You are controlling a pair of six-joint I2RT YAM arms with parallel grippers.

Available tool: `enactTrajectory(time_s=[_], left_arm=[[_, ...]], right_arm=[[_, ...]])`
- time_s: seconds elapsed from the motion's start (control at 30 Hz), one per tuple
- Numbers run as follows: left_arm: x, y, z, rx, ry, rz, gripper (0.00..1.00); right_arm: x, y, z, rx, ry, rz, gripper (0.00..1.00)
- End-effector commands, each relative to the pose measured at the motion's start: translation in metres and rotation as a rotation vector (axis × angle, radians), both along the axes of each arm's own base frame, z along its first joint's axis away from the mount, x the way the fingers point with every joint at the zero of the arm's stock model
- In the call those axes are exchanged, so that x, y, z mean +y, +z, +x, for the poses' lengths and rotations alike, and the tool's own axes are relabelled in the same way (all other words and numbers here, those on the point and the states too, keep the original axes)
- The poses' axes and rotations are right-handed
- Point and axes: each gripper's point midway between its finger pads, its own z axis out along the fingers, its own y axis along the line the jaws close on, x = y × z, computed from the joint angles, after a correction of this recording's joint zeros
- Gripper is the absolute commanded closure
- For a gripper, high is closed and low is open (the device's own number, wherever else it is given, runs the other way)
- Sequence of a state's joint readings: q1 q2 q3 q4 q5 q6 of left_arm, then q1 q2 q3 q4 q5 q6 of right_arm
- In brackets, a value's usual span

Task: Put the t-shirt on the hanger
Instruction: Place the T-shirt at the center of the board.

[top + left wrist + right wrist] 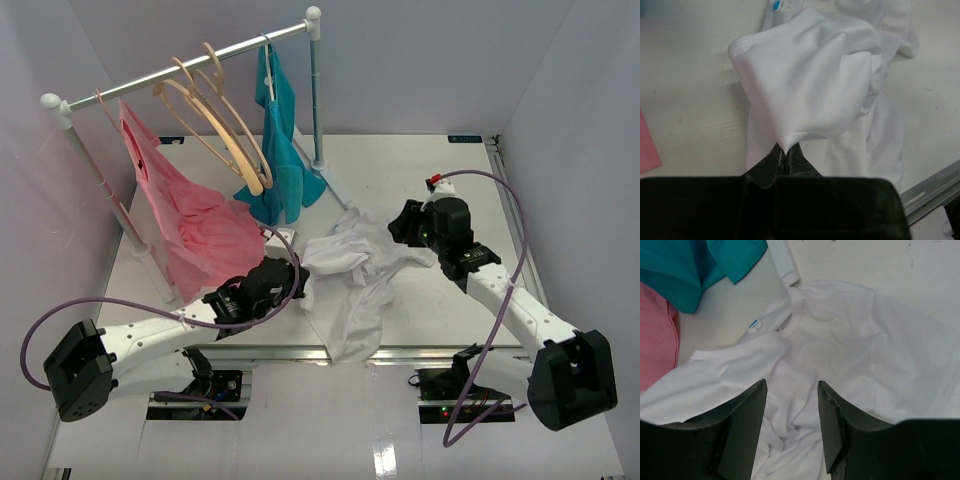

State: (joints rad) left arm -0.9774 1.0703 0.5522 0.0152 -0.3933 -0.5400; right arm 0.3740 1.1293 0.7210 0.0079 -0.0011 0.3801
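T-shirt (355, 275): one, white, crumpled on the worktop (440, 170) between the two claws, with one flap draped over the near edge. Left claw (785, 154) pressed together on a pinched fold of that cloth, raised into a small peak just ahead of the fingertips. Right claw (791, 387) spread apart over the same garment, clamped on nothing; contact with the cloth not clear. Collar with one small blue label just beyond that claw and slightly to its left.

Beyond the left claw, one pink garment (190, 225) hanging low from one thin pink hanger (103, 100), hem down at the worktop. Farther back, one white rail (190, 62) on two posts. On it, two wooden hangers (255, 178), bare, side by side between the pink garment and one teal garment (280, 150). Teal hem near the t-shirt's far edge, beyond the gap between both claws.
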Motion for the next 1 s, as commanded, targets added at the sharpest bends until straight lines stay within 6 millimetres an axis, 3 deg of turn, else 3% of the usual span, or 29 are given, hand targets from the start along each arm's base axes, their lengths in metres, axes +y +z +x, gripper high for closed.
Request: enactTrajectory(time_s=[0.0, 0.17, 0.33, 0.43, 0.57, 0.7, 0.97], left_arm=[[0.022, -0.022, -0.005, 0.04, 0.06, 0.054, 1.0], [0.026, -0.023, -0.007, 0.036, 0.064, 0.052, 1.0], [0.046, -0.028, -0.008, 0.047, 0.147, 0.061, 1.0], [0.052, -0.028, -0.011, 0.039, 0.162, 0.034, 1.0], [0.052, -0.032, -0.013, 0.039, 0.146, 0.04, 1.0], [0.05, -0.036, -0.012, 0.036, 0.133, 0.051, 1.0], [0.044, -0.041, -0.012, 0.047, 0.112, 0.057, 1.0]], right_arm=[[0.033, -0.004, 0.014, -0.036, 0.155, 0.055, 0.48], [0.054, -0.03, 0.015, 0.019, 0.23, 0.036, 0.48], [0.048, -0.064, 0.029, 0.094, 0.152, -0.008, 0.48], [0.055, -0.053, 0.05, 0.058, 0.137, 0.007, 0.48], [0.06, -0.061, 0.075, 0.07, 0.098, -0.028, 0.46], [0.074, -0.082, 0.091, 0.1, 0.105, -0.065, 0.39], [0.081, -0.14, 0.099, 0.216, 0.052, -0.179, 0.41]])
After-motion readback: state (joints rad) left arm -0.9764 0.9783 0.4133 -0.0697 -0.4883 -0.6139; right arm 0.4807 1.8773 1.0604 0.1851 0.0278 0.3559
